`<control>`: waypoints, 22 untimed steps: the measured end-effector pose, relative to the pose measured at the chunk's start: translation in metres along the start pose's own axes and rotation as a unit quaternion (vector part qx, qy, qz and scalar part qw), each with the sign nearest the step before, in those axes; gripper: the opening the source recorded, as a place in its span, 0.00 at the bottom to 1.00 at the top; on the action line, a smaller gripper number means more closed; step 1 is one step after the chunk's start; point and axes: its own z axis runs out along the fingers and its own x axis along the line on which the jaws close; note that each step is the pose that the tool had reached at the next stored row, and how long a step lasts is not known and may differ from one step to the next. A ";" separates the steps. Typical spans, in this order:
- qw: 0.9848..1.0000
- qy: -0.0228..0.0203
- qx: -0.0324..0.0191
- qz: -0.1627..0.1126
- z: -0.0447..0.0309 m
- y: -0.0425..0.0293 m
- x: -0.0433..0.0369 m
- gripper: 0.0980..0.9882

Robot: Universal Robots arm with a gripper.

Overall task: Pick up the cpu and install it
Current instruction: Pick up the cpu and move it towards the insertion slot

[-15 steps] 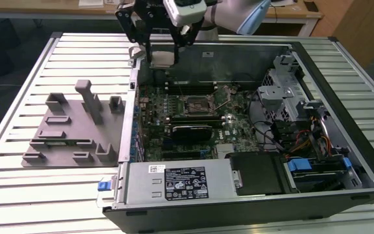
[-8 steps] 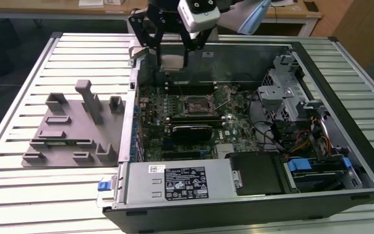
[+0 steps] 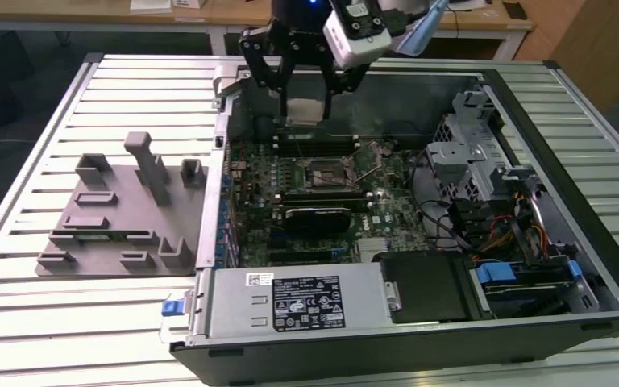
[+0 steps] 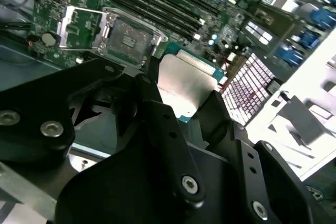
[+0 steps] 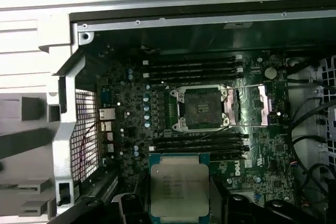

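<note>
The cpu (image 3: 305,109), a small square chip with a silver-grey top plate, hangs in the air with my gripper (image 3: 304,103) shut on it. It is above the far part of the open computer case, over the motherboard (image 3: 288,173). Both wrist views show the cpu (image 4: 186,83) (image 5: 178,184) held between black fingers (image 4: 157,111) by its edges. The cpu socket (image 5: 202,108) (image 4: 128,38) lies open on the board, its metal load frame (image 5: 262,106) flipped back, and the chip is apart from it. In the exterior view the socket (image 3: 326,172) sits nearer than the chip.
A big grey plastic fixture (image 3: 126,210) with slots and posts lies on the slatted table at the exterior view's left. Inside the case are memory slots (image 5: 194,69), a power supply (image 3: 299,298), drive cages (image 3: 482,137) and cable bundles (image 3: 503,234).
</note>
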 end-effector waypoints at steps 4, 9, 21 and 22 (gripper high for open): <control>1.000 0.001 0.000 0.000 0.0073 0.0005 -0.0096 0.50; 1.000 0.002 0.000 0.000 0.0165 0.0013 -0.0177 0.50; 1.000 0.003 0.000 0.000 0.0383 0.0046 -0.0277 0.50; 1.000 0.003 0.000 0.000 0.0402 0.0051 -0.0280 0.50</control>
